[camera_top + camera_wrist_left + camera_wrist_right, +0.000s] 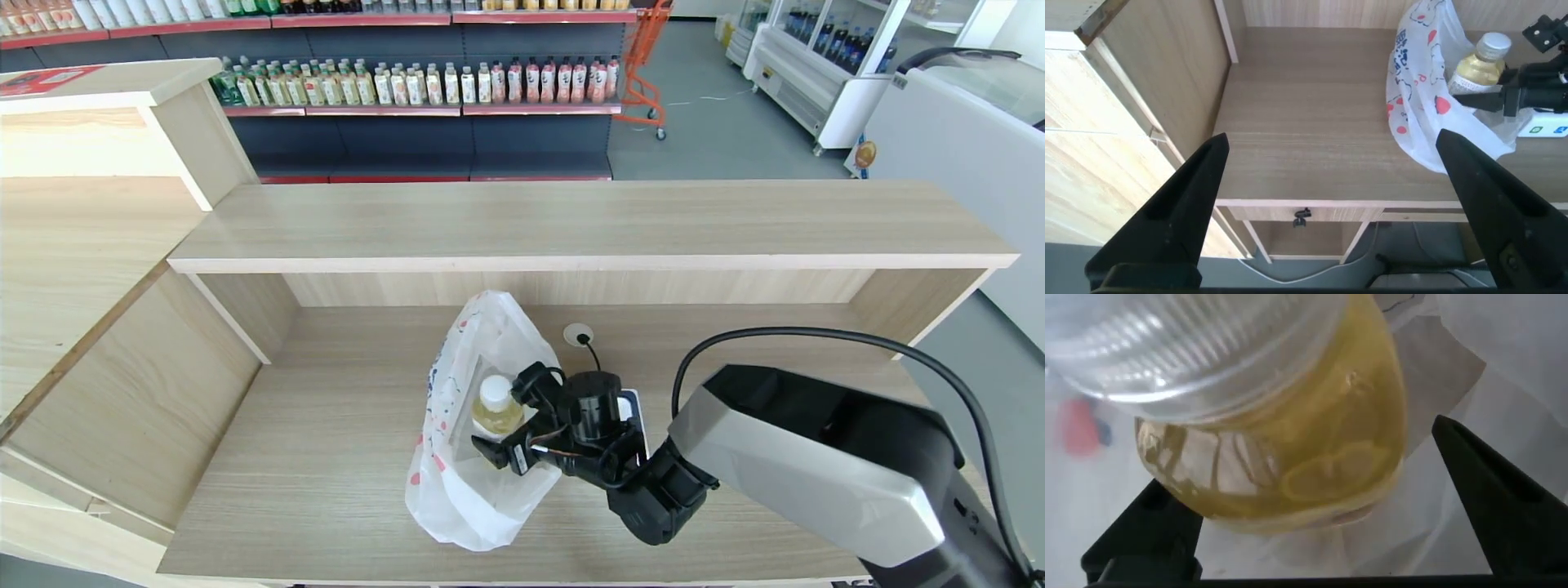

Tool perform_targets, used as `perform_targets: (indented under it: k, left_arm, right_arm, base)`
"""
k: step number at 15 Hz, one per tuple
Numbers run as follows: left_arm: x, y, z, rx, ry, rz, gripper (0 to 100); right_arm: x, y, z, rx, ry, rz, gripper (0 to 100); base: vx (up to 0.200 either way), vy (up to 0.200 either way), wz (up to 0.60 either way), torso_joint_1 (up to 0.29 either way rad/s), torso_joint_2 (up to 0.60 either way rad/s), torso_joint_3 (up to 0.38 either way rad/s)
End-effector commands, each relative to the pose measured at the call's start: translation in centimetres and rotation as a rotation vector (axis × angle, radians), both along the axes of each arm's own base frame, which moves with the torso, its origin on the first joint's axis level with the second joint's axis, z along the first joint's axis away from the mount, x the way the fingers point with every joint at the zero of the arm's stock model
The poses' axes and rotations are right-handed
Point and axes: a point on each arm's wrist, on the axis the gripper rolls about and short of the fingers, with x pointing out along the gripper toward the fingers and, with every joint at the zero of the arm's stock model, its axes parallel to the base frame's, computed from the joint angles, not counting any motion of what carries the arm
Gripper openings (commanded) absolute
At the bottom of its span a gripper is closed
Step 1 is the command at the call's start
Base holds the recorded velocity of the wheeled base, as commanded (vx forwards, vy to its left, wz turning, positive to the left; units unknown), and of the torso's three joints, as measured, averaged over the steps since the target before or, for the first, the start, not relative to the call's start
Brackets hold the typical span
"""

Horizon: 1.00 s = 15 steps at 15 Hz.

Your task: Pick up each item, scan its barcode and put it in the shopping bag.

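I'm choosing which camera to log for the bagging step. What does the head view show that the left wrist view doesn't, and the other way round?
Head view, not left wrist view: the shelves of bottled drinks, the raised counter ledge and the cable port behind the bag.
Left wrist view, not head view: the open left gripper over the counter's near edge, and a small dark fitting on the panel below that edge.
Both: the shopping bag, the bottle at its mouth, and the right gripper at the bottle.
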Motion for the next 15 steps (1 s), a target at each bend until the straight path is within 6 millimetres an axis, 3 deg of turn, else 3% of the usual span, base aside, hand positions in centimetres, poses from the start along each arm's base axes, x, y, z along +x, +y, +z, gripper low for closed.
perform_targets:
  k: [1,3,6,9,15]
  left_arm:
    - [0.0,0.0,0.0,-0.001,0.000,0.000,100]
    - [0.0,0.0,0.0,-0.001,0.000,0.000,100]
    - [0.0,0.0,0.0,-0.001,0.000,0.000,100]
    - [0.0,0.0,0.0,-0.001,0.000,0.000,100]
    - [0.0,0.0,0.0,-0.001,0.000,0.000,100]
  right_arm:
    - [-0.1,0.0,0.7,0.044,0.037,-0.013,100]
    - [-0.3,-0.4,2.8,0.203,0.166,-0.070,100]
    - [-0.4,-3.1,4.1,0.293,0.282,-0.147,100]
    - [-1.7,-5.4,6.3,0.420,0.457,-0.107,100]
    - [-3.0,-5.8,6.6,0.430,0.512,-0.081,100]
  base:
    - [0.000,0.000,0.00,0.000,0.00,0.000]
    - [0.000,0.000,0.00,0.000,0.00,0.000]
    - [0.000,0.000,0.00,0.000,0.00,0.000]
    - [0.000,0.000,0.00,0.000,0.00,0.000]
    - [0.000,0.000,0.00,0.000,0.00,0.000]
